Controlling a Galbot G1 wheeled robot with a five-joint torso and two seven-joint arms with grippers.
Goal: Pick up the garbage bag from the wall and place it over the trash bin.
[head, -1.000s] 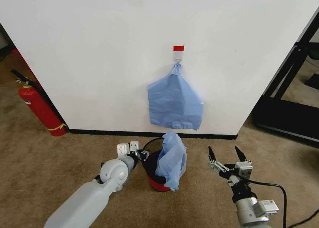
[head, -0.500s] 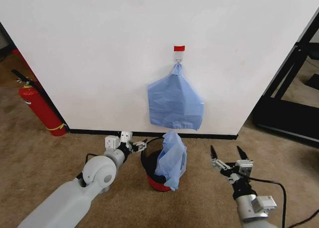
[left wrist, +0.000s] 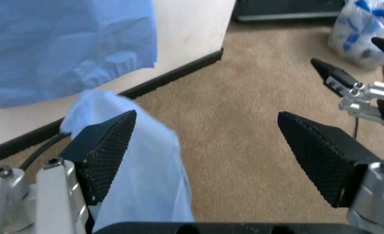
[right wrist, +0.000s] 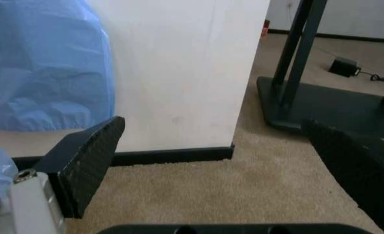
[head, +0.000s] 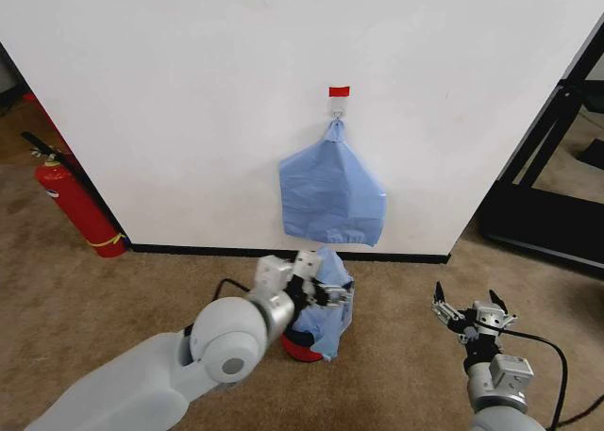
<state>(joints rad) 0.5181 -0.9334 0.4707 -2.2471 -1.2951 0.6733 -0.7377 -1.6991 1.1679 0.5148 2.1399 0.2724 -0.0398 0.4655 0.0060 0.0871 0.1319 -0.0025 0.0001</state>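
Observation:
The light-blue garbage bag point(head: 333, 306) is draped over the right side of the trash bin, whose red base point(head: 299, 347) peeks out under my left arm. My left gripper point(head: 322, 290) hovers at the bag's upper left, open; in the left wrist view the bag point(left wrist: 140, 170) lies by one finger point(left wrist: 107, 146) with nothing between the fingers. My right gripper point(head: 471, 310) stands open above the carpet, well right of the bin. On the white wall point(head: 189, 91) a bundle of blue bags point(head: 330, 197) hangs from the red-and-white hook tag point(head: 339, 91).
A red fire extinguisher point(head: 80, 209) leans at the wall's left end. A black stand point(head: 552, 200) occupies the right side, its base point(right wrist: 335, 107) on the carpet. A white sack with blue contents point(left wrist: 361, 29) lies farther off. Open carpet point(head: 406, 374) lies between bin and right gripper.
My left arm has swung right, from the bin's left side to above the bin against the bag. My right gripper has drifted right and lower in the view, still open.

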